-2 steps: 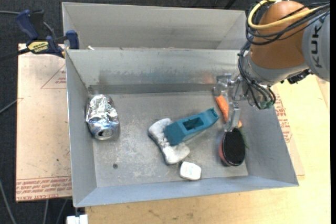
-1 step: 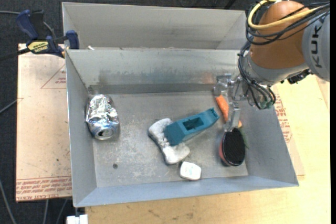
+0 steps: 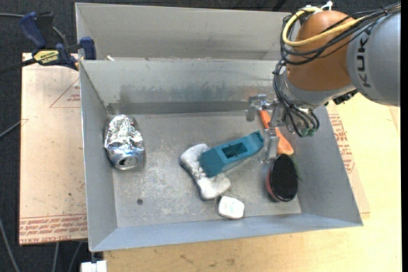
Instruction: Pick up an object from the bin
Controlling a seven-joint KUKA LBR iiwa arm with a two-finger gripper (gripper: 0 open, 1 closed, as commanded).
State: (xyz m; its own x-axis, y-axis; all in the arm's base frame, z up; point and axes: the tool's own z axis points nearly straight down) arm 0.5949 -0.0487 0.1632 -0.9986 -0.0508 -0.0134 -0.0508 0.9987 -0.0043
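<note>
Bin [image 3: 191,83]: one crushed can [image 3: 124,142], one teal tool [image 3: 229,155], one black disc [image 3: 282,179]

You have a teal-blue block [image 3: 229,153] with a darker recess in its top. Beneath it lies a white bone-shaped thing [image 3: 207,186], and in front of that a plain white pebble-like piece [image 3: 231,207]. Right of the block sits a glossy black oval [image 3: 284,178] with a reddish edge, and a small orange bit [image 3: 287,146]. Far to the block's left is a crumpled silver can [image 3: 124,140]. The bin [image 3: 191,83] is dull grey, scuffed paler. Above the block's right end, the wrist cover [image 3: 319,54] is orange-brown, looped by a yellow cable [image 3: 294,21].
</note>
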